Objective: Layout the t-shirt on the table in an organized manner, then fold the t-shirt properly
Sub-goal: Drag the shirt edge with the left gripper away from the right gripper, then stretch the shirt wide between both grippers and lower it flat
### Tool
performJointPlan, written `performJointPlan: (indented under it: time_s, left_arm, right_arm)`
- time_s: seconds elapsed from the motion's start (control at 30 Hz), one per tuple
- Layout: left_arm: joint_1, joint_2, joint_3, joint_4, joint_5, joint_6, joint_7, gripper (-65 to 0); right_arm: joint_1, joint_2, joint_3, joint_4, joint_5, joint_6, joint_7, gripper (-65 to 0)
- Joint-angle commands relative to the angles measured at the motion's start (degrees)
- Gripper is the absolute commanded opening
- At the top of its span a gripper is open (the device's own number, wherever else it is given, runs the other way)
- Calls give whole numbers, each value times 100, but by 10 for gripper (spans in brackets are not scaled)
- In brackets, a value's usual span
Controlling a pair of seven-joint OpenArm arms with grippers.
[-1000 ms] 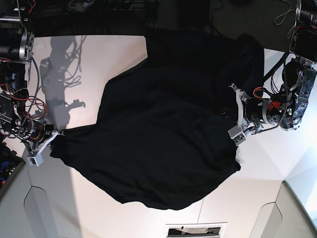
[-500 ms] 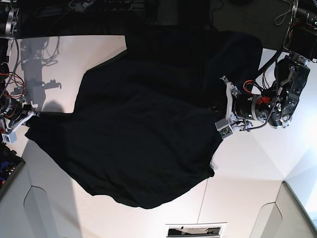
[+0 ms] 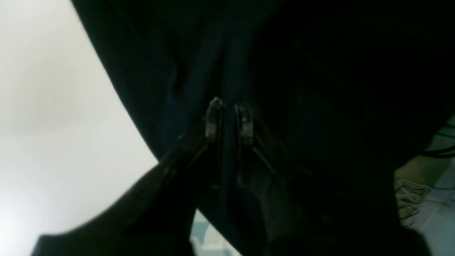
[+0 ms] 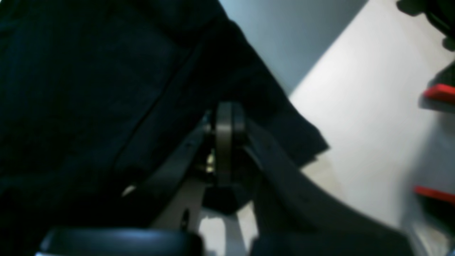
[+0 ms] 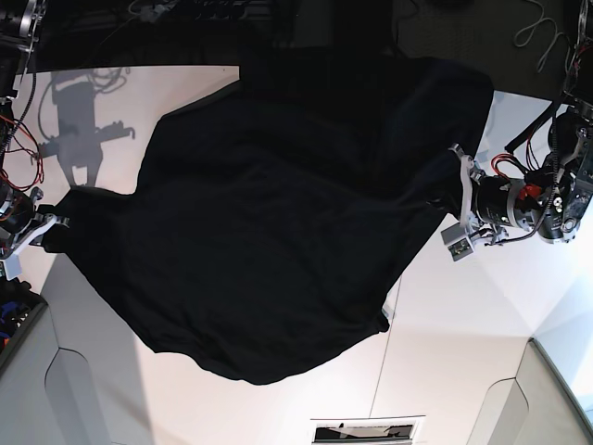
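Both arms have drawn apart since a moment ago, stretching the shirt wider. Left gripper pinches a fold of black cloth between nearly closed jaws; right gripper is clamped tight on the opposite edge. Between them the shirt spreads rumpled over the table, its far part hanging past the back edge.

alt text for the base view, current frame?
A black t-shirt hangs stretched and rumpled over the white table, pinched on opposite sides by the left gripper and right gripper. No graphic shows.
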Motion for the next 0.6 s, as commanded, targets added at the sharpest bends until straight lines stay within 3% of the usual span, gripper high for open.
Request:
performJointPlan:
  time_s: [0.0,0.3,0.57]
  left_arm:
    - [4,-103,-55,70,-116,-10,-24,-574]
    - [1005,-79,-55,66,17,-10,-13,-574]
    - [804,-2,-55,-586,1700,-10,-970,-574]
  right_arm:
    - [240,46,20,-4,-2,20,151,-650]
    - [874,-501,-369,-1410,-1283,20,999,-650]
    - [863,-450,-597,-1534,-1464,15,662,-650]
